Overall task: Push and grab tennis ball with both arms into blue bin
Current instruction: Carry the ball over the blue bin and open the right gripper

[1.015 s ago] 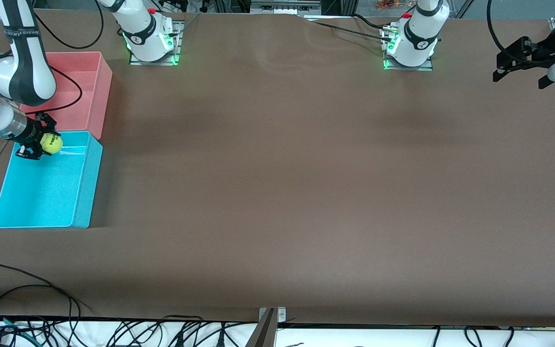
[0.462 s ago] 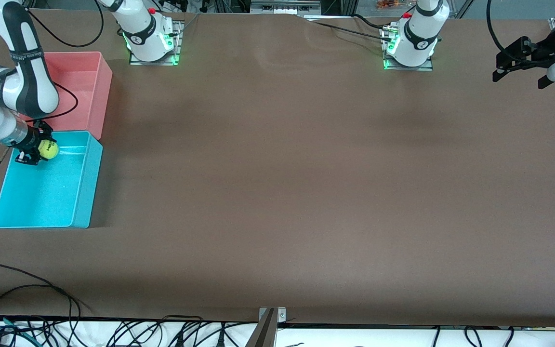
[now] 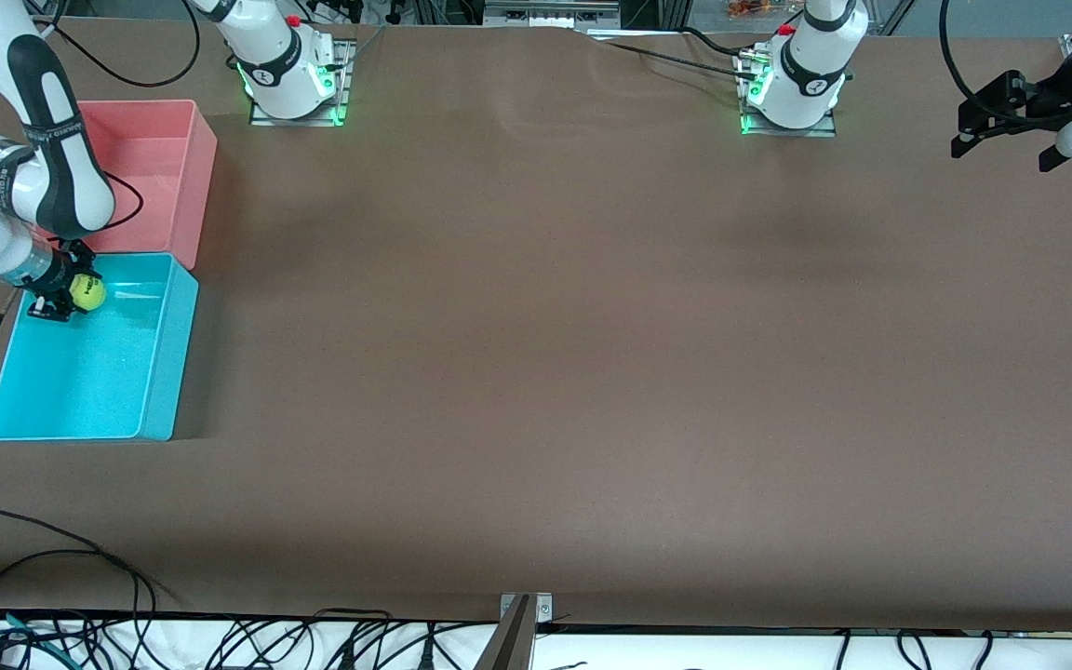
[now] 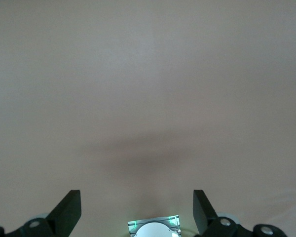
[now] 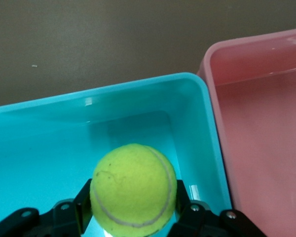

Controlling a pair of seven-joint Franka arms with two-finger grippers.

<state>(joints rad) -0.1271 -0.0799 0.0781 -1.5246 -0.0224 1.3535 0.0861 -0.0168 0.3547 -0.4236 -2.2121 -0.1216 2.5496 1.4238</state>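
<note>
Cyan-turquoise rectangular plastic bin point(image 3: 80, 409) sits nearest the front camera at the right arm's end of the table, a pink bin point(image 3: 184, 177) touching it at 12 o'clock. The right gripper point(image 3: 60, 290) clamps the fuzzy yellow-green tennis ball point(image 3: 87, 291) over the cyan bin's 11 o'clock corner: placement step, and the next move is judged to be release. The left gripper point(image 3: 1011, 126), jaws apart and empty, waits over bare brown table.

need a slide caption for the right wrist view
Right gripper holds the tennis ball over the blue bin, with the pink bin alongside.
</note>
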